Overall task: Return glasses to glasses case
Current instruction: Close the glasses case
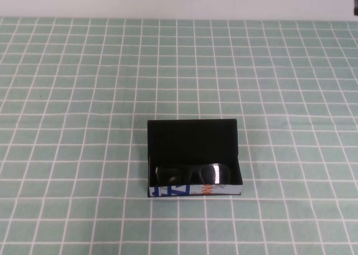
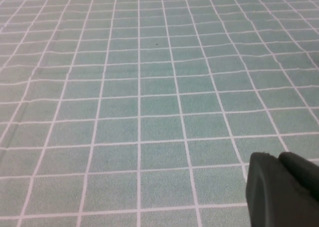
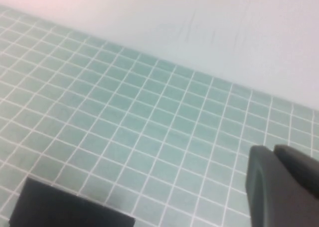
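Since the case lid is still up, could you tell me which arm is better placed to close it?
Probably the right: the right gripper, shut, has the glasses case in view; the left gripper sees only the tablecloth.

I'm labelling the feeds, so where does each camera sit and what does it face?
High view: raised on the robot's side, angled down at the open glasses case holding the glasses; a bit of the right arm shows at the top right edge.
Left wrist view: on the left arm, facing bare green checked cloth; left tool at the edge.
Right wrist view: on the right arm, facing cloth and wall; right tool, shut.
High and right wrist views share the case.
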`<state>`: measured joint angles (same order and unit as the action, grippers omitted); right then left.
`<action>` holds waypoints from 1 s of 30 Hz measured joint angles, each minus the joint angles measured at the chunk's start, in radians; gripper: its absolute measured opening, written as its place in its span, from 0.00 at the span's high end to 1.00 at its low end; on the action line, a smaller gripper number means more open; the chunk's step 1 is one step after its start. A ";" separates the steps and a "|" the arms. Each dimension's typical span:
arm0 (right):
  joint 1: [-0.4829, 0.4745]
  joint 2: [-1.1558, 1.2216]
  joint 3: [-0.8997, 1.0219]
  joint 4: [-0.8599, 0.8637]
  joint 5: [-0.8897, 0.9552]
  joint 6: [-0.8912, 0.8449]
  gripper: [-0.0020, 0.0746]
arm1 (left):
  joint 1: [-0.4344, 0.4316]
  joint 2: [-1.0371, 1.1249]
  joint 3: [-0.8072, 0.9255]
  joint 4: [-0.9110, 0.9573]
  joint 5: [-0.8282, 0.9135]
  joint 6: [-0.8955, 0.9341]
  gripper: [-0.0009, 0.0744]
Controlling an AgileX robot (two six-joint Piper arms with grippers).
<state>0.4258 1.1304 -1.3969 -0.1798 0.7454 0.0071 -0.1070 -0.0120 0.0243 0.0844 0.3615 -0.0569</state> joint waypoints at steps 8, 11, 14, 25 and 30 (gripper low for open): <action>0.000 0.011 0.029 0.040 -0.209 0.000 0.99 | 0.000 0.000 0.004 -0.131 -0.375 -0.188 0.99; 0.000 0.029 0.029 0.065 -0.266 0.000 0.99 | 0.000 0.000 0.004 -0.186 -0.678 -0.242 0.99; 0.000 0.048 0.029 0.105 -0.285 0.000 0.99 | 0.000 0.000 0.004 -0.211 -0.987 -0.216 0.99; 0.000 0.085 0.029 0.001 -0.297 0.000 0.99 | 0.000 0.080 -0.587 -0.242 -0.600 -0.089 0.99; 0.000 0.111 0.029 -0.130 -0.297 0.000 0.99 | 0.000 0.339 -0.947 -0.238 -0.039 0.035 0.99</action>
<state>0.4258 1.2417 -1.3684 -0.3102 0.4486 0.0071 -0.1070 0.3270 -0.9222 -0.1537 0.3228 -0.0223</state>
